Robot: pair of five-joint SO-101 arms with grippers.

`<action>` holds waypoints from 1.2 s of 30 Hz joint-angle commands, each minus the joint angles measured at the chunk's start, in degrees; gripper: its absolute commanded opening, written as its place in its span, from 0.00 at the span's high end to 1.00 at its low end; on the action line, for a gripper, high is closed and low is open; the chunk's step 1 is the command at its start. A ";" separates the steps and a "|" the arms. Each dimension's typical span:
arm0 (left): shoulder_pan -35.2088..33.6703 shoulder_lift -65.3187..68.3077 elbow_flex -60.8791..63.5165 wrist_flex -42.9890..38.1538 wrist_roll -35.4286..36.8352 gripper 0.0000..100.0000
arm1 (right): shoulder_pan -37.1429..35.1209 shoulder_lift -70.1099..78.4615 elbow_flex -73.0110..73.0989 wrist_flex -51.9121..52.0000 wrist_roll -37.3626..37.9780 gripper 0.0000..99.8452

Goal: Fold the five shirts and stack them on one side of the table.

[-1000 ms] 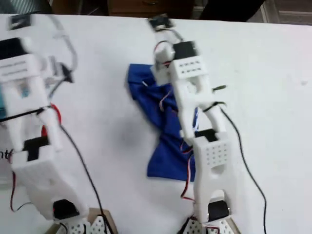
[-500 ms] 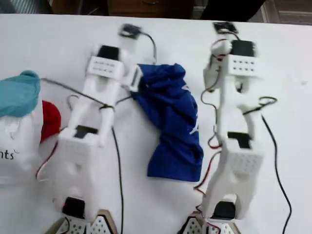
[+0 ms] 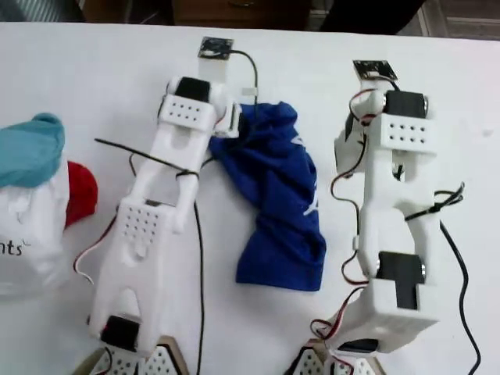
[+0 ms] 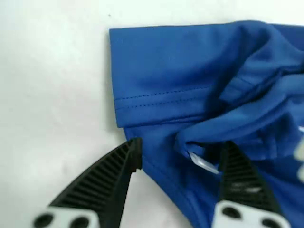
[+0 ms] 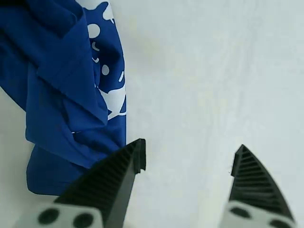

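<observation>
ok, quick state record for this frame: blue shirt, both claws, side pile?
blue shirt: crumpled, unfolded, middle of table
left claw: open, astride a fold near the blue shirt's far edge
right claw: open, over bare table beside the blue shirt
side pile: teal shirt, red shirt, white bag, bunched at the left edge
</observation>
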 commanded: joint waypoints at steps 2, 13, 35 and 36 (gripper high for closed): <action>0.62 1.76 -6.73 0.62 2.64 0.79 | 0.22 -5.49 2.73 -1.80 0.18 0.71; -1.67 2.02 -19.82 10.90 2.20 0.98 | 0.22 -5.85 5.27 -2.86 0.18 0.71; -1.85 13.19 -28.70 14.77 -10.64 0.75 | -2.59 -6.11 5.27 -4.53 0.00 0.71; -1.23 13.89 -28.70 14.59 -7.91 0.76 | -3.03 -6.11 5.27 -4.53 -0.09 0.71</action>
